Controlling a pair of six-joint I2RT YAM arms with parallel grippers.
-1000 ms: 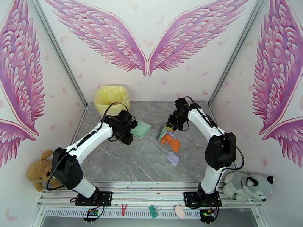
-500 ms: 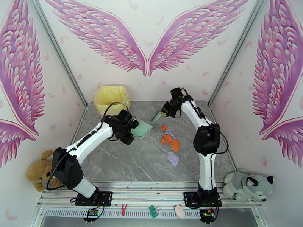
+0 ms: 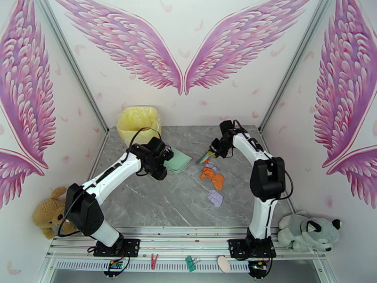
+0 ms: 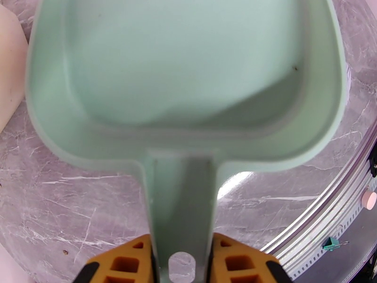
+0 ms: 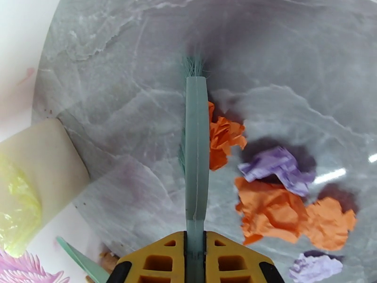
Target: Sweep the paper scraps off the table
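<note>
The right gripper, its yellow-orange fingers low in view, pinches the flat handle of a mint-green plastic brush. The brush runs straight ahead of it, bristles at the far tip over the grey marble table. Crumpled paper scraps lie to the gripper's right: an orange wad touches the brush, a lavender wad lies further right, and more orange and lavender sit nearer.

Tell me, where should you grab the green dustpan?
Grab the dustpan by its narrow handle, coming from the end away from the scoop. The handle is slim enough for a pincer, while the scoop is wide and hollow. The left pincer grips it there.
</note>
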